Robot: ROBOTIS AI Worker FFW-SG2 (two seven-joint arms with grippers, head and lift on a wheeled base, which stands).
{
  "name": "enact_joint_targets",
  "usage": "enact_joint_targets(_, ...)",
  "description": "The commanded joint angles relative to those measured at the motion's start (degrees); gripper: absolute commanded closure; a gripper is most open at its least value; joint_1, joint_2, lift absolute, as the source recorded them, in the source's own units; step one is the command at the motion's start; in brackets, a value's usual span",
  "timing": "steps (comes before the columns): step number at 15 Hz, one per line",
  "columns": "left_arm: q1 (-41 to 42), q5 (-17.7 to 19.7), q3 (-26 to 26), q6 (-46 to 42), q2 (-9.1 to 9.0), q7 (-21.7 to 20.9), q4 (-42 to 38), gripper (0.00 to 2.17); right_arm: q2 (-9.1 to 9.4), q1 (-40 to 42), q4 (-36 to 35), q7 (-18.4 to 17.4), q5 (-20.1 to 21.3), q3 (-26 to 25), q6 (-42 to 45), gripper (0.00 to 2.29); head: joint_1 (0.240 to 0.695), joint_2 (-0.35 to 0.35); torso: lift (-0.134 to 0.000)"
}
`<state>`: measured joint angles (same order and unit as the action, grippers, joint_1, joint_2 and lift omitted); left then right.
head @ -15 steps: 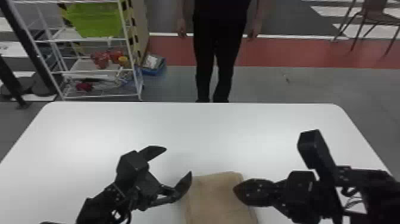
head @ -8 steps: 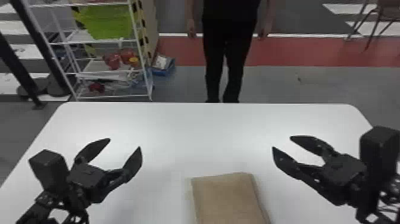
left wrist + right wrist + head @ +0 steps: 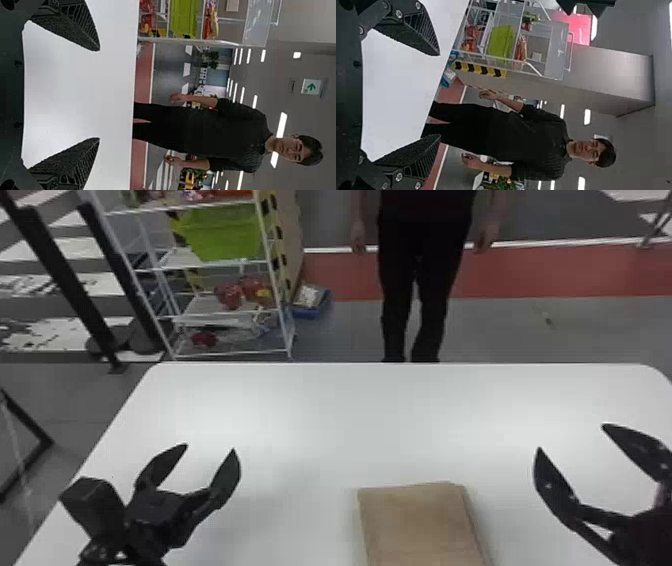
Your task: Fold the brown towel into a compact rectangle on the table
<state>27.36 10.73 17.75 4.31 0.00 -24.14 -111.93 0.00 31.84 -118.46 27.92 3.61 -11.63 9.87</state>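
We see the brown towel [image 3: 415,525] lying flat on the table [image 3: 320,415]. Left of it, our left gripper [image 3: 209,447] gapes wide; right of it, our right gripper [image 3: 572,437] does too. Beyond it, leftward, 1 white rack [image 3: 272,352] holds a green bin [image 3: 220,232].

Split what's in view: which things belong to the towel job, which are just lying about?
Job:
- towel, a flat rectangle
- table, under it
- left claw, open, off the towel
- right claw, open, off the towel

Just about:
- rack, behind the table
- green bin, on the rack
- blue box, on the floor
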Motion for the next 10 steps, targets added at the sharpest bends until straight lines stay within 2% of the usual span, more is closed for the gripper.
enact_joint_targets(1, 0.68, 0.08, 2.20, -2.76, -0.15, -0.03, 0.84, 0.08, 0.05, 0.15, 2.27, 0.12, -0.53, -2.17, 1.94, 0.17, 0.695, 0.111, -0.123)
enact_joint_targets(3, 1.56, 0.96, 3.61, -2.94, -0.15, -1.08, 1.01, 0.08, 0.05, 0.15, 2.53, 0.21, -1.15, -3.40, 1.42, 0.17, 0.695, 0.116, -0.123)
enact_joint_targets(5, 2.26, 0.87, 3.61, -3.82, -0.15, -1.96, 0.66, 0.09, 0.05, 0.06, 0.33, 0.12, -1.50, -3.31, -4.03, 0.17, 0.695, 0.115, -0.123)
enact_joint_targets(7, 2.88, 0.87, 3.52, -5.22, -0.15, -2.58, 0.57, 0.09, 0.05, 0.06, -2.22, 0.03, -3.52, -3.05, -9.83, 0.17, 0.695, 0.109, -0.123)
enact_joint_targets(10, 3.76, 0.78, 3.00, -5.93, -0.15, -2.66, 0.13, 0.09, 0.05, -0.12, -2.92, -0.58, -4.40, -2.35, -11.94, 0.17, 0.695, 0.102, -0.123)
